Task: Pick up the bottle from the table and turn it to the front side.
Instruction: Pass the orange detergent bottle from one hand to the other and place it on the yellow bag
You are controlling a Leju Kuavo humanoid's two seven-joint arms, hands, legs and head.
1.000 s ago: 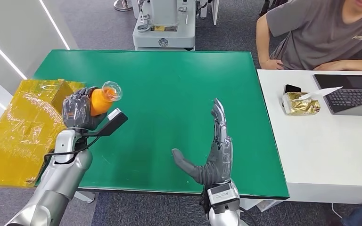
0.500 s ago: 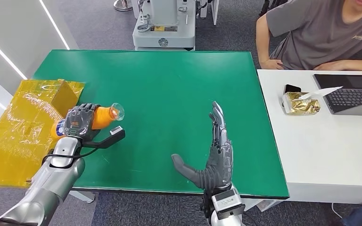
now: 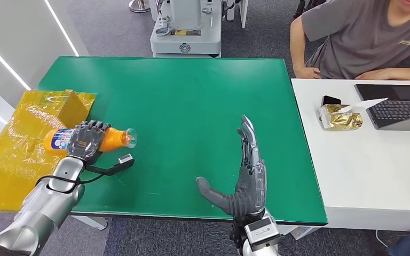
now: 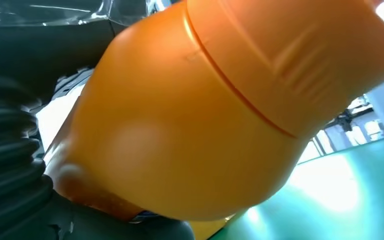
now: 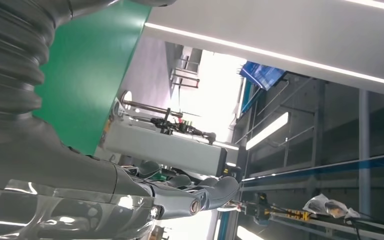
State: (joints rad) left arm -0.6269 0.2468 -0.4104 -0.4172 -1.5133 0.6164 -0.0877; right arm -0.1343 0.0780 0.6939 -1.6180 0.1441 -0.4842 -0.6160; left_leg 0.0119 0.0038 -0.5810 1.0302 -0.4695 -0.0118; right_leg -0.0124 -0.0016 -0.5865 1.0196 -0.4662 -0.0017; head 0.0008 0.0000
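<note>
At far left we see a yellow box (image 3: 18, 141) on the green table (image 3: 192, 96). Our left hand (image 3: 85, 141) grips the orange bottle (image 3: 109, 137) — lying sideways, raised over the table's left side. Our right hand (image 3: 245, 173) stands flat and spread — holding nothing.

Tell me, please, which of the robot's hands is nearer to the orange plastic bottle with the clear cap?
The left. The left hand grips the orange plastic bottle around its middle at the green table's left side. The right hand is open, held well apart near the table's front edge.
</note>
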